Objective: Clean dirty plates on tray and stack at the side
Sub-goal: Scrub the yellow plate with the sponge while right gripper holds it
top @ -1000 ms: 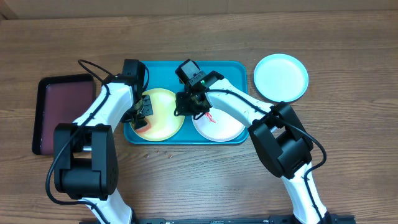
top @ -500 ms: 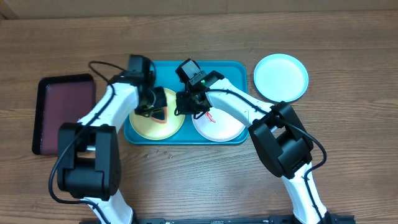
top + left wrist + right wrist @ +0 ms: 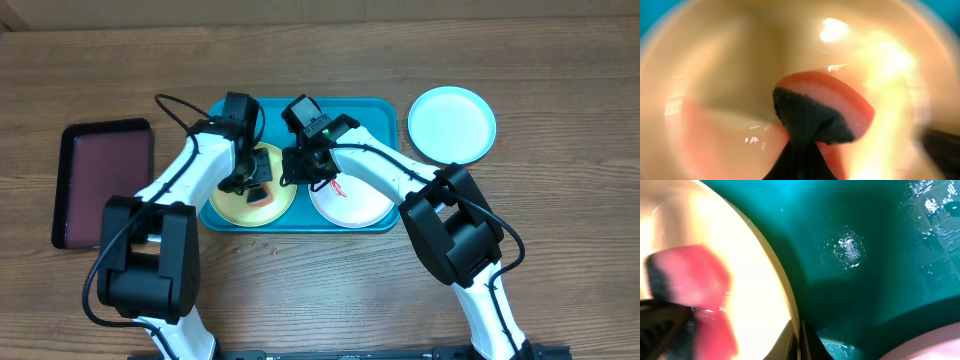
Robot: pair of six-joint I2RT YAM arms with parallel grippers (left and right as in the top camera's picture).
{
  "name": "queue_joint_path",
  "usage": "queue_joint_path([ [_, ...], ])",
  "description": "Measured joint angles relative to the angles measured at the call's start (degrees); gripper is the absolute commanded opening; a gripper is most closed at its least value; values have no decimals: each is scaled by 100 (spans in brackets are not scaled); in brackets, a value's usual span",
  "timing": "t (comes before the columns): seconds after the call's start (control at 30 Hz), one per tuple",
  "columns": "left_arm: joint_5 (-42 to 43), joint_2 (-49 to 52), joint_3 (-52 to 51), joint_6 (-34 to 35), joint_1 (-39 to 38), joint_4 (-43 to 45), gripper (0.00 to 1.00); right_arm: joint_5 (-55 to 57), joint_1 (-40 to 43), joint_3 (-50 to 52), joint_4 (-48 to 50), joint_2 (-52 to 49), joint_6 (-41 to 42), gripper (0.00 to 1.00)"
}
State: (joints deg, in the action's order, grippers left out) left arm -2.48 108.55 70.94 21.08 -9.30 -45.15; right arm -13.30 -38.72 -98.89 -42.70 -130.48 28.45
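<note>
The yellow-green plate [image 3: 225,197] lies in the left half of the teal tray [image 3: 372,110]. My left gripper [image 3: 257,184] is shut on a pink sponge with a dark scouring face [image 3: 263,195] and presses it on that plate's right part. The left wrist view shows the sponge [image 3: 826,112] on the plate [image 3: 725,65], with the fingers [image 3: 800,162] pinching it. My right gripper [image 3: 296,172] is shut on the yellow-green plate's right rim [image 3: 782,287]; its fingers [image 3: 799,341] straddle the rim. The white plate [image 3: 358,205] with a red smear [image 3: 338,187] lies in the tray's right half. The light blue plate [image 3: 452,123] lies on the table to the right of the tray.
A dark maroon black-rimmed tray [image 3: 105,180] lies at the left of the table. Small water drops lie in front of the teal tray. The wet tray floor [image 3: 865,245] shows beside the plate rim in the right wrist view.
My left gripper has slid the sponge rightwards across the yellow-green plate, from its left edge to its right part. The right gripper has stayed on the rim.
</note>
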Motion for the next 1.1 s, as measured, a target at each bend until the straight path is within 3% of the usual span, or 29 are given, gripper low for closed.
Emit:
queue_joint_path([
  [0.33,-540,0,0,7,693,-341,4,-7,0,0,2,0,4,4],
  [0.8,1331,2,0,4,260,382,4,24,7,2,70,0,4,4],
  [1.1,1322,17,-9,24,-35,-2,4,20,7,7,76,0,4,4],
])
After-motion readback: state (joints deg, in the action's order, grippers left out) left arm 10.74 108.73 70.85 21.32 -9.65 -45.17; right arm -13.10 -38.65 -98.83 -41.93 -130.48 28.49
